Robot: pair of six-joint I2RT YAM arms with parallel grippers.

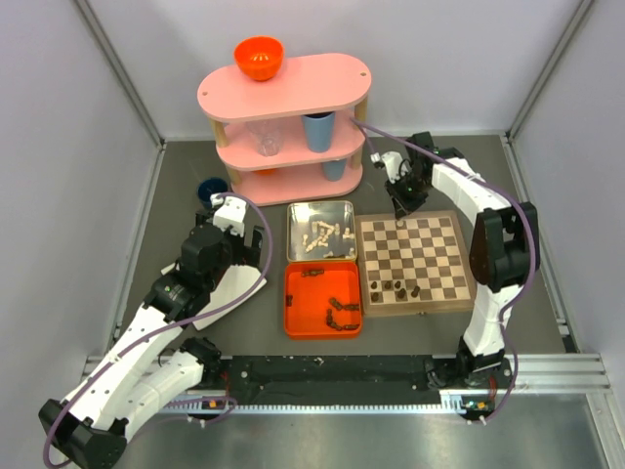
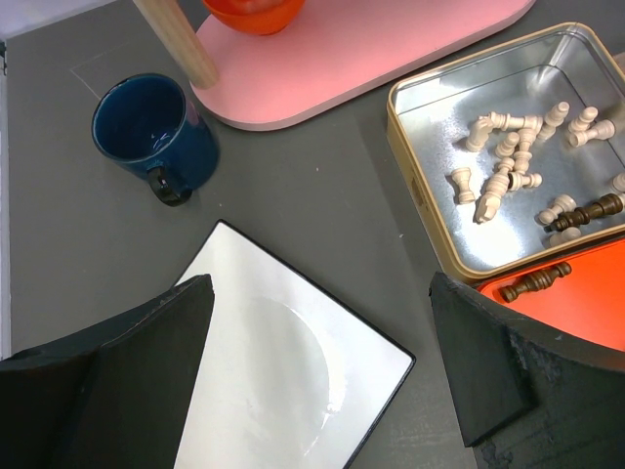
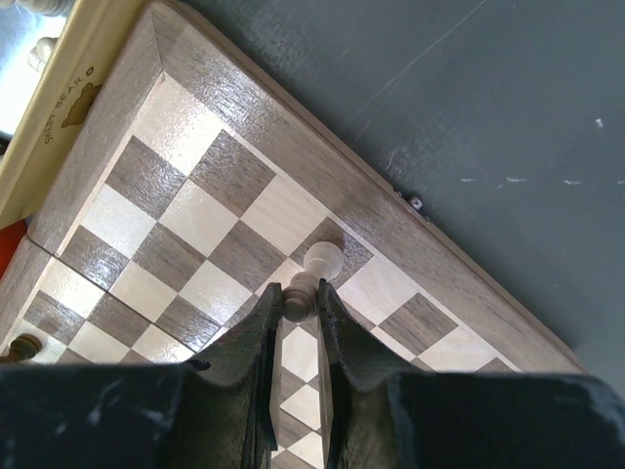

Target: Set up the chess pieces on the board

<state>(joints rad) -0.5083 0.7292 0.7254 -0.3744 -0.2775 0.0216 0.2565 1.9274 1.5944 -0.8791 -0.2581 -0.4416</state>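
Observation:
The checkered wooden board (image 1: 415, 262) lies at the right of the table. My right gripper (image 3: 300, 298) is shut on a pale cream chess piece (image 3: 311, 283), whose base rests at a dark square in the board's (image 3: 195, 205) far row. In the top view that gripper (image 1: 399, 210) stands over the board's far left part. Several dark pieces (image 1: 395, 289) stand on the near row. More cream pieces (image 2: 508, 166) lie in the silver tin (image 2: 415, 186); dark pieces (image 1: 337, 311) lie in the orange tray (image 1: 323, 301). My left gripper (image 2: 322, 381) is open above a white plate, holding nothing.
A pink three-tier shelf (image 1: 285, 122) at the back carries an orange bowl (image 1: 259, 58) and cups. A dark blue mug (image 2: 154, 132) stands on the table near the shelf's foot. A white black-edged plate (image 2: 283, 362) lies under my left gripper.

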